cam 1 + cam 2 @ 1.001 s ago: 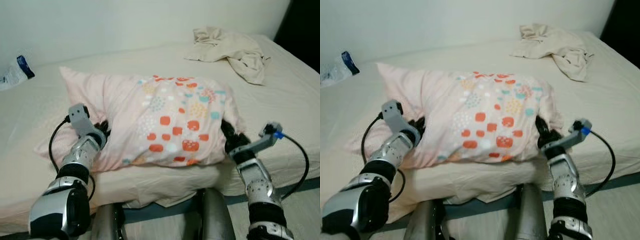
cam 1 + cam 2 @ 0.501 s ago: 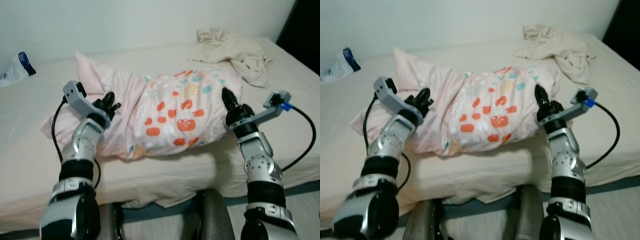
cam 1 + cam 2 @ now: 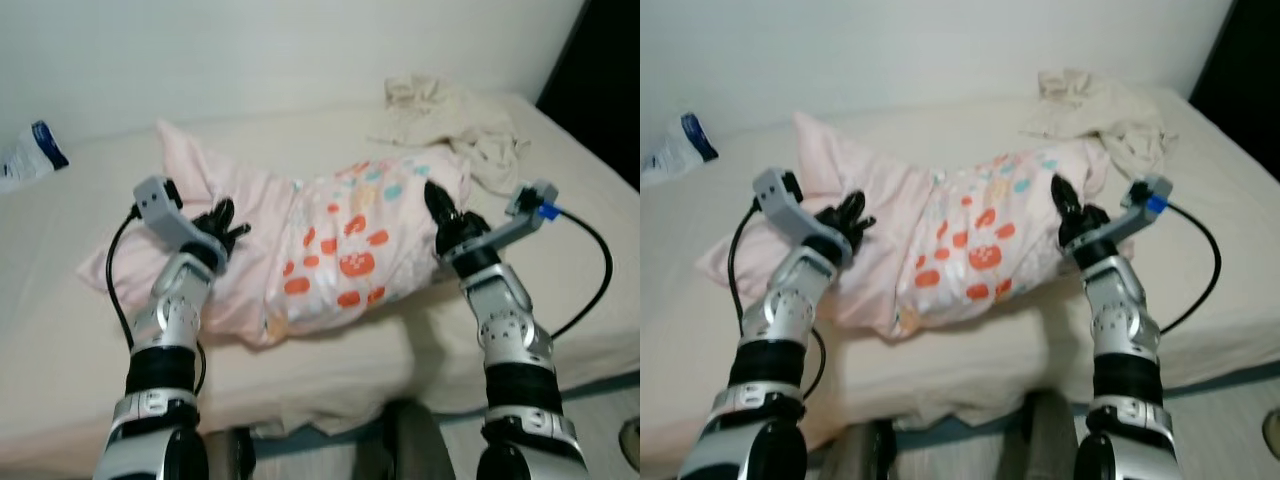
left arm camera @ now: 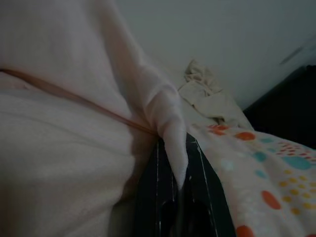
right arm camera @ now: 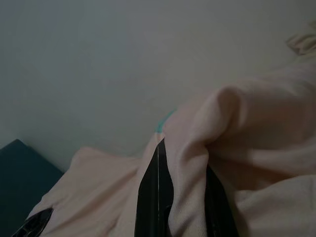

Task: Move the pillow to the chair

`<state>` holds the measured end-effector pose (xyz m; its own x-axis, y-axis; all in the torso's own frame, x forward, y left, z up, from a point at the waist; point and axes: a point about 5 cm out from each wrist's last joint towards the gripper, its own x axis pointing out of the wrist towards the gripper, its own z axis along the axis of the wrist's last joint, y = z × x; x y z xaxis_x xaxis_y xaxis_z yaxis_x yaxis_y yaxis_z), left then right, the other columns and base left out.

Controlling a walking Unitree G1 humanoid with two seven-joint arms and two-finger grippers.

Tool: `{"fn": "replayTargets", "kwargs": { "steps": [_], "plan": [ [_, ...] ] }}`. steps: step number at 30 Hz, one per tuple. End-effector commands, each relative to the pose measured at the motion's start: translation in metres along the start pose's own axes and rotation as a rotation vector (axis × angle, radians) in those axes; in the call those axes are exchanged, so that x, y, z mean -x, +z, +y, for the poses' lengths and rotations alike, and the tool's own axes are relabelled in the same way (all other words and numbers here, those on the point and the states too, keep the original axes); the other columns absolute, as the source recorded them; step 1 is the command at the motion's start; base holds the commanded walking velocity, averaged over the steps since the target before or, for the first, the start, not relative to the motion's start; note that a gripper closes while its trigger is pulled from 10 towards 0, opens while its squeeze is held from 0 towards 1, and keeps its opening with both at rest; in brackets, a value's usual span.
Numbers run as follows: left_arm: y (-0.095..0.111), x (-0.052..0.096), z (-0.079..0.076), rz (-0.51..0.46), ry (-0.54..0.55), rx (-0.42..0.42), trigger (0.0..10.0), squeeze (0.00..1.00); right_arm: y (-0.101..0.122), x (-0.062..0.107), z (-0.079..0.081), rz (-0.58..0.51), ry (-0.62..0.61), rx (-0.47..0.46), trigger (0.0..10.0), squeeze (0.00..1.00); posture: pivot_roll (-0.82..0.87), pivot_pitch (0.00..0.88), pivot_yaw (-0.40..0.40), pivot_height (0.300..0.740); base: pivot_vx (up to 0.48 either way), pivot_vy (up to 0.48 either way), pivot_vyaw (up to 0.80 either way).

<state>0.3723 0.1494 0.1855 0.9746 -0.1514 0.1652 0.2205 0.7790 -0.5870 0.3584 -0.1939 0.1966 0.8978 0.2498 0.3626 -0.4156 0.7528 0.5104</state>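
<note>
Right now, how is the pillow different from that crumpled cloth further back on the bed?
The pillow is pink with orange and teal spots on one part; the crumpled cloth is plain beige. The pillow is plump and bulky, the cloth a loose, flat heap. The pillow is held up near the bed's front edge with the left gripper and right gripper pinching its fabric at either end; the cloth lies untouched by the far corner. Only the cloth rests on the beige bed.

No text, label or number can be read anywhere in these views.
</note>
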Motion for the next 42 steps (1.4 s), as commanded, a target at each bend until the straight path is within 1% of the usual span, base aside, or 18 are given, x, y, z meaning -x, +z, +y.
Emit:
{"fn": "replayTargets", "kwargs": {
  "steps": [1, 3, 4, 10, 15, 18, 21, 25, 26, 27, 32, 34, 37, 42],
  "plan": [
    [0.003, -0.005, -0.017, -0.015, -0.067, -0.023, 6.2, 0.0, -0.004, -0.009, 0.014, 0.015, 0.072, -0.002, 0.0, 0.0, -0.08, 0.059, 0.033, 0.645, 0.0, 0.0, 0.0],
    [0.003, -0.004, -0.018, -0.014, -0.067, -0.022, 6.2, 0.0, -0.004, -0.009, 0.014, 0.015, 0.073, -0.002, 0.0, 0.0, -0.08, 0.059, 0.033, 0.65, 0.0, 0.0, 0.0],
    [0.004, -0.005, -0.018, -0.015, -0.06, -0.027, 10.0, 0.0, -0.003, -0.011, 0.015, 0.018, 0.08, 0.002, 0.0, 0.0, -0.08, 0.054, 0.026, 0.66, 0.0, 0.0, 0.0],
    [0.003, -0.005, -0.016, -0.016, -0.038, -0.036, 10.0, 0.0, -0.003, -0.013, 0.017, 0.026, 0.092, 0.018, 0.0, 0.0, -0.08, 0.049, 0.025, 0.685, 0.0, 0.0, 0.0],
    [0.004, -0.005, -0.015, -0.017, -0.029, -0.055, 10.0, 0.0, -0.003, -0.014, 0.016, 0.032, 0.092, 0.029, 0.0, 0.0, -0.08, 0.047, 0.024, 0.71, 0.0, 0.0, 0.0],
    [0.002, -0.004, -0.012, -0.013, -0.013, -0.073, 10.0, 0.0, -0.005, -0.014, 0.016, 0.044, 0.094, 0.04, 0.0, 0.0, -0.08, 0.036, 0.019, 0.73, 0.0, 0.0, 0.0],
    [0.0, -0.003, -0.01, -0.008, -0.006, -0.075, 10.0, 0.0, -0.007, -0.013, 0.016, 0.053, 0.094, 0.048, 0.0, 0.0, -0.08, 0.033, 0.02, 0.74, 0.0, 0.0, 0.0],
    [-0.002, -0.002, -0.009, -0.003, 0.002, -0.077, 10.0, 0.0, -0.009, -0.013, 0.015, 0.065, 0.094, 0.063, 0.0, 0.0, -0.08, 0.031, 0.018, 0.74, 0.0, 0.0, 0.0],
    [-0.005, -0.001, -0.007, 0.002, 0.006, -0.081, 10.0, 0.0, -0.011, -0.012, 0.013, 0.08, 0.086, 0.078, 8.9, 0.0, -0.08, 0.023, 0.014, 0.74, 0.0, 0.0, 0.0],
    [-0.009, 0.002, -0.005, 0.013, 0.016, -0.091, 10.0, 0.0, -0.014, -0.01, 0.009, 0.109, 0.069, 0.119, 10.0, 0.0, -0.08, 0.019, 0.013, 0.74, 0.0, 0.0, 0.0],
    [-0.016, 0.006, 0.0, 0.034, 0.034, -0.111, 10.0, 0.0, -0.018, -0.007, 0.008, 0.123, 0.076, 0.139, 10.0, 0.0, -0.08, 0.018, 0.008, 0.74, 0.0, 0.0, 0.0],
    [-0.022, 0.01, 0.004, 0.048, 0.048, -0.121, 10.0, 0.0, -0.021, -0.004, 0.006, 0.141, 0.077, 0.145, 10.0, 0.0, -0.08, 0.015, 0.006, 0.74, 0.0, 0.0, 0.77],
    [-0.03, 0.016, 0.01, 0.071, 0.064, -0.136, 10.0, 0.0, -0.027, -0.001, 0.003, 0.158, 0.064, 0.122, 10.0, 0.0, -0.07, 0.01, 0.004, 0.74, 0.0, 0.0, 0.77],
    [-0.038, 0.023, 0.016, 0.095, 0.081, -0.142, 10.0, 0.0, -0.034, 0.003, 0.004, 0.171, 0.079, 0.114, 10.0, 0.0, -0.07, 0.002, 0.005, 0.74, 0.0, 0.0, 0.77]
  ]
}}
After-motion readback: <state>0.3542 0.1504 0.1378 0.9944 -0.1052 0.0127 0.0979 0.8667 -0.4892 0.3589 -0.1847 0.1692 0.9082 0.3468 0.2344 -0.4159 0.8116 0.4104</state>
